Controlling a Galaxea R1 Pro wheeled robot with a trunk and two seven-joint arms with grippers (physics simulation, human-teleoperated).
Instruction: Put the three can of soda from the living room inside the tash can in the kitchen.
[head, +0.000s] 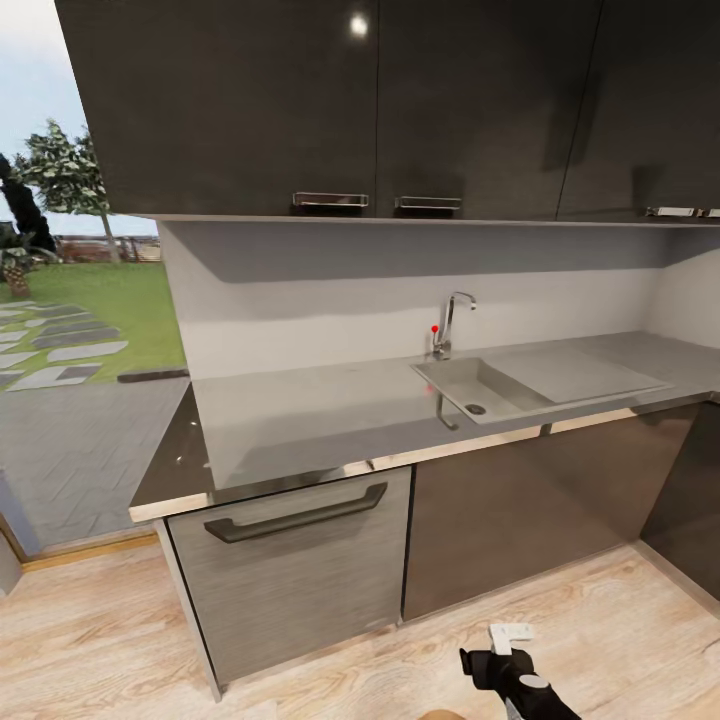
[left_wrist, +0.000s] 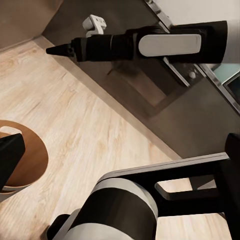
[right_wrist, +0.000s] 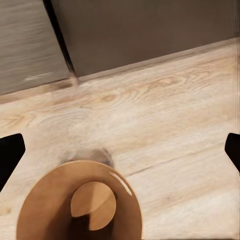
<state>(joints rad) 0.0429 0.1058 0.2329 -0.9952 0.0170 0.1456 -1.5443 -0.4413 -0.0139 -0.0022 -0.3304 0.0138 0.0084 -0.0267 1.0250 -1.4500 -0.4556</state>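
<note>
Bin location: the tash can (right_wrist: 80, 205) stands on the pale wood floor (right_wrist: 170, 125) of the kitchen, near the foot of the grey cabinets (head: 290, 570). The right wrist view looks straight down into its coppery-brown inside; the left wrist view catches its rim (left_wrist: 22, 165) at the picture's edge.

Bin contents: bare base and walls as far as visible — no soda cans can be made out inside or anywhere else in view.

Can handling (judgement): a small metal drink can is light, stiff and smooth-walled, so it may slip or dent; hold it across the middle of the body with moderate force.

Right hand (right_wrist: 120, 150): fingertips sit far apart at opposite edges of the right wrist view, nothing between them — released and empty, poised above the bin.

Left hand: one dark finger (left_wrist: 10, 155) shows beside the bin rim; whether it is released or clenched cannot be told.

Surroundings: the counter (head: 330, 410) carries a sink (head: 500, 385) and faucet (head: 450, 320); dark upper cupboards (head: 350, 100) hang above.

Hidden: most of the bin's outside; its lower part is cut off.
</note>
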